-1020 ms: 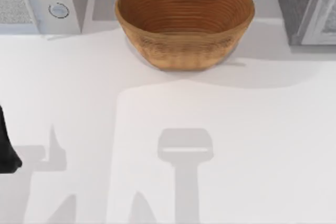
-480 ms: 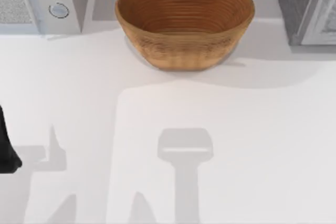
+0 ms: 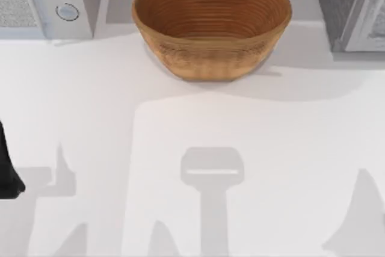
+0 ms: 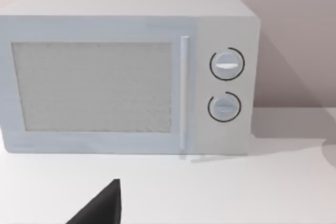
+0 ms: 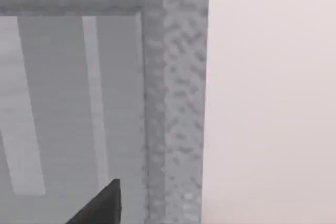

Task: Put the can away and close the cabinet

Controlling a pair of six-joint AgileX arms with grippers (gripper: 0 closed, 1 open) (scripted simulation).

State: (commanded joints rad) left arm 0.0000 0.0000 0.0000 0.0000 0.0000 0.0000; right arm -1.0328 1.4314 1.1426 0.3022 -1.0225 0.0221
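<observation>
- Where the can sits, and which way its long axis points, cannot be told.
- A small drink can should be light, thin-walled and slick, so a gentle pinch at mid-body suits it.
- The right gripper (image 5: 100, 205) faces the grey speckled cabinet (image 5: 178, 103) at far right. The left gripper (image 4: 100, 205) faces the white box-shaped microwave (image 4: 126, 72) at far left. Whether either gripper is spread or closed cannot be told.

White table (image 3: 90, 100), woven basket (image 3: 212, 25), microwave (image 3: 45, 1), grey cabinet (image 3: 352, 7)

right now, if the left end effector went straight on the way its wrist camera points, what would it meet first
Most likely the microwave, on its door side: the left wrist view faces it squarely across bare white table. Nothing stands between them as far as this view shows, though depth is hard to judge.
</observation>
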